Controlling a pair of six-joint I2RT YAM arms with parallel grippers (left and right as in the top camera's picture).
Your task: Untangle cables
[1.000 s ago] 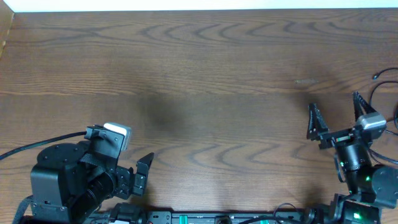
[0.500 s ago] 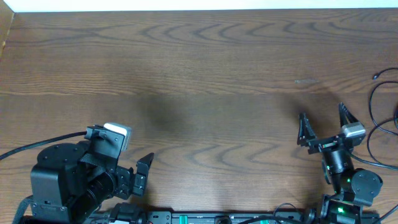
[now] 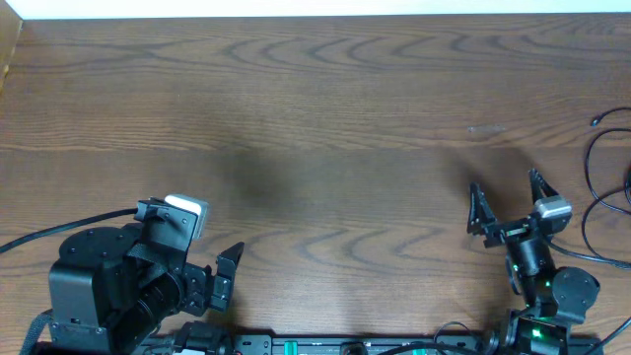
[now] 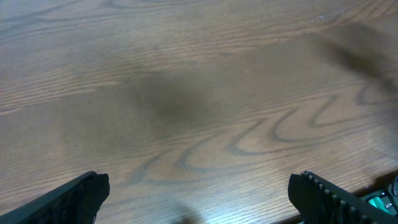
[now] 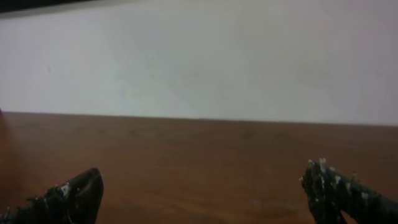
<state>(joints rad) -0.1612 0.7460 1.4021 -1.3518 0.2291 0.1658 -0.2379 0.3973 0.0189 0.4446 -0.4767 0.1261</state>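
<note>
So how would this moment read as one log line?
black cables: looped at right edge of table, untouched | left gripper: open, empty | right gripper: open, empty, apart from cables

Looks like a robotics lab; wood-grain table (image 3: 315, 99), plain white wall (image 5: 199, 56).

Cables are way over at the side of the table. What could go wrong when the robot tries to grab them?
1. The cables lie at the table's far right edge, partly out of the overhead view, and neither wrist camera shows them, so a grab might miss.
2. Their loops lie close beside the right arm, which could snag or drag them.
3. The left gripper, open, sits far across the table; the right gripper, also open, may have to work alone.
</note>
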